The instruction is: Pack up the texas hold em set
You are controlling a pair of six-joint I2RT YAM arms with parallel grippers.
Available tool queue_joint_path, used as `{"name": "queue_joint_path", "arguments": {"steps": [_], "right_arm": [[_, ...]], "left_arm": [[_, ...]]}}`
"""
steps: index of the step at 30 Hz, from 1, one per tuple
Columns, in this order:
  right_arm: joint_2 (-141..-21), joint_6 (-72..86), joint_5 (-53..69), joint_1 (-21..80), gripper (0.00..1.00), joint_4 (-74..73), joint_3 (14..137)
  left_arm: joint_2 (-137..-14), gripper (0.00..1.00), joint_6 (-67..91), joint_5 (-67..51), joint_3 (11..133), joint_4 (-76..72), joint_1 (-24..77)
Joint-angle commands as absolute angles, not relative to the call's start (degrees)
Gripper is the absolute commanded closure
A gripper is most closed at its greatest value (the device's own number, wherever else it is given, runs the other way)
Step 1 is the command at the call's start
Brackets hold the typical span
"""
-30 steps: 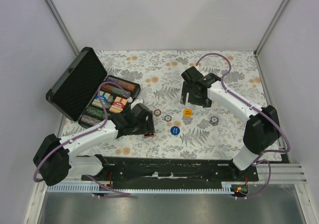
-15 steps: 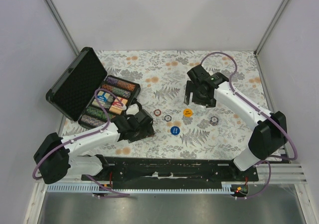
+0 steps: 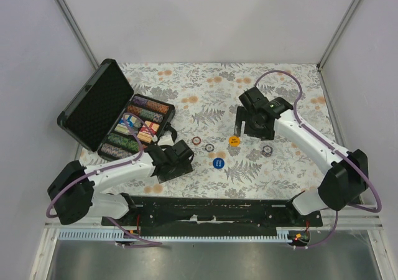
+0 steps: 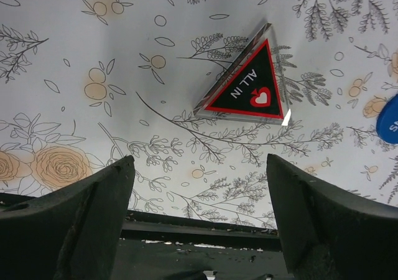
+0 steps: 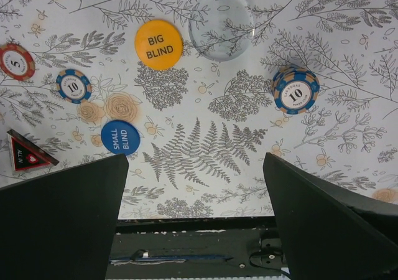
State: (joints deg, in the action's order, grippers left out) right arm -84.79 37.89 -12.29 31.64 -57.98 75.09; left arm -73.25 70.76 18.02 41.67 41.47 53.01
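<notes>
**Jaws.** The left gripper (image 4: 199, 214) stands wide open with nothing between its fingers. The right gripper (image 5: 196, 214) is likewise fully spread and empty.

**Governing relation.** The triangle (image 4: 245, 87) lies flat on the floral cloth (image 4: 81, 137). In the left wrist view it sits upper right of centre, ahead of the left jaws and slightly right of their gap, touching neither finger. Its longest edge runs from lower left to upper right, slantwise to the jaw line. The left arm is plainly the nearer. A small wrist turn looks necessary before closing.

**Case.** The case (image 3: 93, 109) lies open at the left of the overhead view. It holds chip rows (image 3: 149, 109), too small to count, and two card boxes (image 3: 148, 130).

**Loose items, counted in the right wrist view.**
- one triangle
- one orange button (image 5: 158, 44)
- one blue button (image 5: 120, 137)
- one clear disc (image 5: 222, 25)
- two chips and one stack: red chip (image 5: 17, 61), small blue chip (image 5: 73, 84), blue-and-orange stack (image 5: 295, 91)
</notes>
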Motion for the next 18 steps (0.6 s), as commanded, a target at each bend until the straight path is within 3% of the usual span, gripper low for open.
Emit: {"name": "queue_joint_path", "arguments": {"steps": [1,18], "right_arm": [[-81.92,37.97,-12.48,31.46,0.02,-57.57,73.74],[-81.91,34.72,-12.74,30.94,0.02,-56.6,73.21]], "left_arm": [[-75.76,0.08,73.39,19.95,43.06,40.43,53.35],[-81.03,0.07,74.35,21.36,43.06,29.35,53.44]]}}
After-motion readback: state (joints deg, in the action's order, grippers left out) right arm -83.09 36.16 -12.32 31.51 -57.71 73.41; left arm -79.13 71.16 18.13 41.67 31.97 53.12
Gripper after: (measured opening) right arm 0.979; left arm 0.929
